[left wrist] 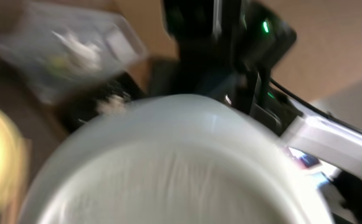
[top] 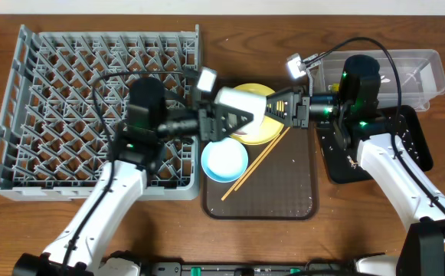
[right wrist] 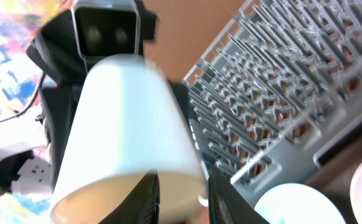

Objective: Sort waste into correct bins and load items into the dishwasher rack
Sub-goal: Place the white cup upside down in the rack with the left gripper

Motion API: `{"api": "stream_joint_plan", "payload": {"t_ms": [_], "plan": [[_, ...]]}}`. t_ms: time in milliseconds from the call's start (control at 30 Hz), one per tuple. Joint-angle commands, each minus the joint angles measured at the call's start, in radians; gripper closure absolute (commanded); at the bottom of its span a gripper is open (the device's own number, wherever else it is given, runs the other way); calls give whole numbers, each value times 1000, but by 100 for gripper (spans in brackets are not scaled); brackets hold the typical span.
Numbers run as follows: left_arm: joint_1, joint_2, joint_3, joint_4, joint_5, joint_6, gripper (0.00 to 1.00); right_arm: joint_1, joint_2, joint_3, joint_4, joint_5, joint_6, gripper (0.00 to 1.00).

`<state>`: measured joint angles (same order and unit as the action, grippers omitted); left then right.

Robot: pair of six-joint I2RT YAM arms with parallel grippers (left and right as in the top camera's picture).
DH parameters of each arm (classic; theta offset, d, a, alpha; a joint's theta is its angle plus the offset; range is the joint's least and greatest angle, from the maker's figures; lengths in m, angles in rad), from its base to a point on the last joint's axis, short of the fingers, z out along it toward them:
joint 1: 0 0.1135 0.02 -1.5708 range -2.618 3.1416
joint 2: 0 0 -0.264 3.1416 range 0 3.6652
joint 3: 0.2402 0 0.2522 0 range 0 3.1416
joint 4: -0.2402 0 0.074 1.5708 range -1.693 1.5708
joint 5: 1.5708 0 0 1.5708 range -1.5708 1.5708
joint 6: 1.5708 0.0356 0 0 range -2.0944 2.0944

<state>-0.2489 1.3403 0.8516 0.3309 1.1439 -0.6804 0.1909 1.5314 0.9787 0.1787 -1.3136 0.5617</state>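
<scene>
- Right hand: its fingers stand astride the rim of the white cup. We cannot tell whether they press the rim or stand loose of it.
- Left hand: it meets the same cup from the other side, in the air above the yellow plate. The cup fills its own view and hides the fingers, so we cannot tell its grip. We judge this to be a pass between hands.
- Dark brown tray: it carries the plate, the light blue bowl and the chopsticks. The small cup is between the hands.
- Dishwasher rack: we see no item in it, so loading is not yet begun.
- Clear tub: white tissue lies in it, with a blurred greenish scrap.
- Black tray: it bears pale crumbs. We judge the waste sorting done, or nearly so.
</scene>
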Motion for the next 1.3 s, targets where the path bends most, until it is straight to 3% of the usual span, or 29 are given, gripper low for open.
{"api": "stream_joint_plan", "payload": {"t_ms": [0, 367, 533, 633, 733, 867, 1033, 1267], "plan": [[98, 5, 3, -26, -66, 89, 56, 8, -13, 6, -70, 5, -101, 77], [278, -7, 3, -285, -200, 304, 66, 8, -13, 6, -310, 239, -265, 78], [342, -63, 24, -475, -370, 426, 66, 8, -13, 7, -460, 386, -362, 78], [364, -105, 63, -642, -559, 493, 66, 8, -13, 7, -549, 496, -406, 78], [366, -133, 94, -798, -817, 498, 66, 8, -13, 7, -619, 599, -430, 78], [366, -136, 98, -922, -1007, 497, 66, 9, -29, 9, -691, 691, -458, 77], [366, -115, 97, -987, -1109, 497, 66, 8, -75, 20, -768, 804, -473, 77], [365, -42, 97, -990, -1110, 497, 66, 8, -163, 23, -804, 846, -474, 77]]}}
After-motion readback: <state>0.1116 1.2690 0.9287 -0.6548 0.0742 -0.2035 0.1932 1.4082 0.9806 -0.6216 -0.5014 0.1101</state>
